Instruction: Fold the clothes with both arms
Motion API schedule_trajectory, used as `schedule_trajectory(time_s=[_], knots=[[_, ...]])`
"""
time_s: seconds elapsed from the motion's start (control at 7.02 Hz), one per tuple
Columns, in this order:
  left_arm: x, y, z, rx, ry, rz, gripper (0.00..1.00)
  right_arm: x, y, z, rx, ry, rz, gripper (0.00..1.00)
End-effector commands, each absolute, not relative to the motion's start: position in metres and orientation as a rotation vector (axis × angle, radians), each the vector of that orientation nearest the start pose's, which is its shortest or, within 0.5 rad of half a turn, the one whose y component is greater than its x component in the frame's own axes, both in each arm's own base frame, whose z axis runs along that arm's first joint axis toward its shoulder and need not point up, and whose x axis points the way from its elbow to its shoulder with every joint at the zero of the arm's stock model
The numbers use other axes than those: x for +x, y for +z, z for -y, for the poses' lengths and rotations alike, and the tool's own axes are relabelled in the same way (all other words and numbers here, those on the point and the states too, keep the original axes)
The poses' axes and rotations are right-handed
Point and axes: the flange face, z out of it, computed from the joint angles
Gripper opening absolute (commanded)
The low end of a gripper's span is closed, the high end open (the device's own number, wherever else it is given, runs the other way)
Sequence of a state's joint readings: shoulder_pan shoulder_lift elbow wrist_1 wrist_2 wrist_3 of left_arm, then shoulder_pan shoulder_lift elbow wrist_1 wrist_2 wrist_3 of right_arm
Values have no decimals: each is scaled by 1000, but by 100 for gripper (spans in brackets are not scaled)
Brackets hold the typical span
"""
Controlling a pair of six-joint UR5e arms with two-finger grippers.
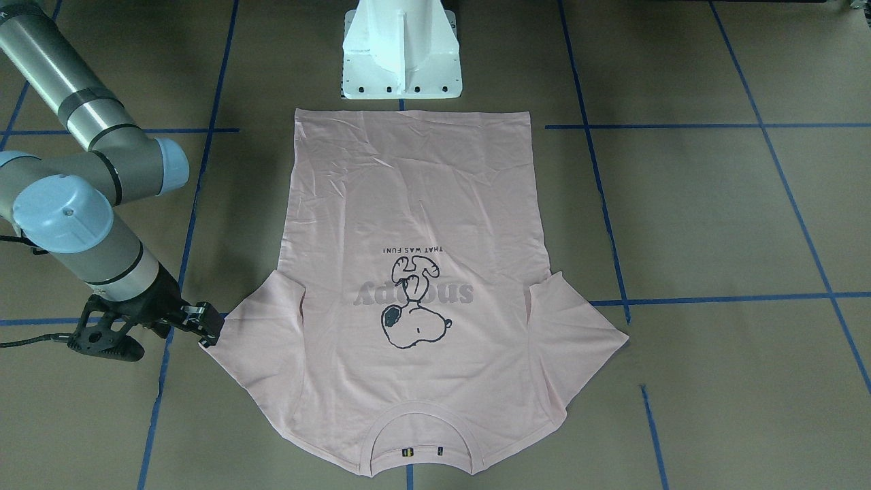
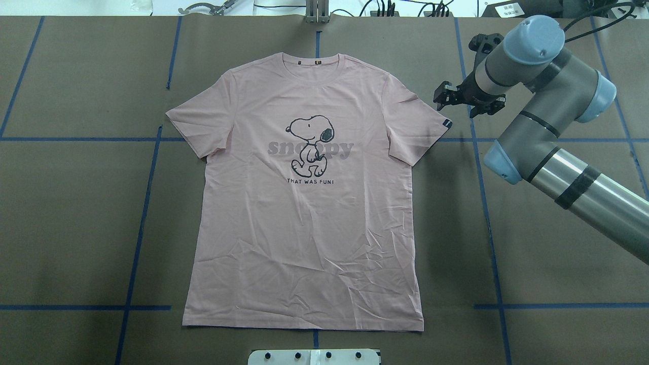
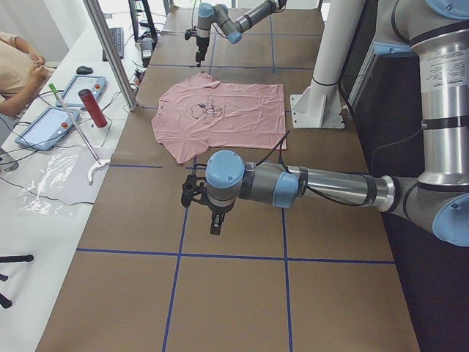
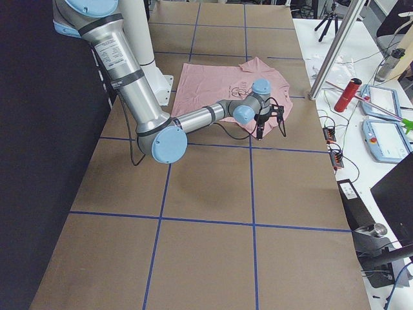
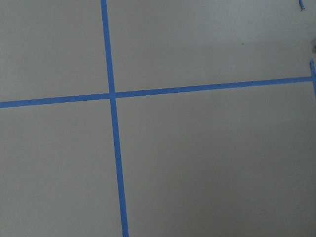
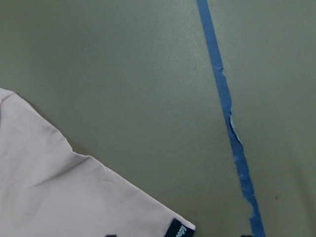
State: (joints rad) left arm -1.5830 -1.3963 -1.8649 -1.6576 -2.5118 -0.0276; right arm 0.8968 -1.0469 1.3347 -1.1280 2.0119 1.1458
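Note:
The pale pink Snoopy T-shirt [image 2: 304, 228] lies flat and front up in the middle of the table, its collar at the far side from the robot. It also shows in the front-facing view [image 1: 408, 204] and the right wrist view [image 6: 59, 197]. My right gripper [image 2: 456, 101] hovers just outside the hem corner of the sleeve on my right, and the front-facing view [image 1: 209, 327] shows it there too. It looks open and holds nothing. My left gripper [image 3: 209, 216] shows only in the exterior left view, over bare table well clear of the shirt. I cannot tell if it is open or shut.
The white pedestal base [image 1: 401, 61] stands just behind the shirt's bottom hem. Blue tape lines [image 5: 113, 148] grid the brown table. A side bench beyond the table's far edge holds tablets and a red bottle [image 3: 93, 108], with a metal post [image 3: 110, 51] and a person [image 3: 15, 66].

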Motion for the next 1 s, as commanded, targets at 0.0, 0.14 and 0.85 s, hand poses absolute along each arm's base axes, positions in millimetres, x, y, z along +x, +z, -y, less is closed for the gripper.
schedule_trajectory(time_s=[0.0, 0.14, 0.85], knots=[[-58, 567, 422, 191, 65, -941, 100, -404, 425, 629, 105, 289, 793, 77], [-58, 566, 422, 193, 65, -942, 100, -405, 429, 629, 100, 289, 788, 74], [-58, 566, 422, 194, 66, -942, 100, -410, 441, 623, 85, 279, 773, 48]])
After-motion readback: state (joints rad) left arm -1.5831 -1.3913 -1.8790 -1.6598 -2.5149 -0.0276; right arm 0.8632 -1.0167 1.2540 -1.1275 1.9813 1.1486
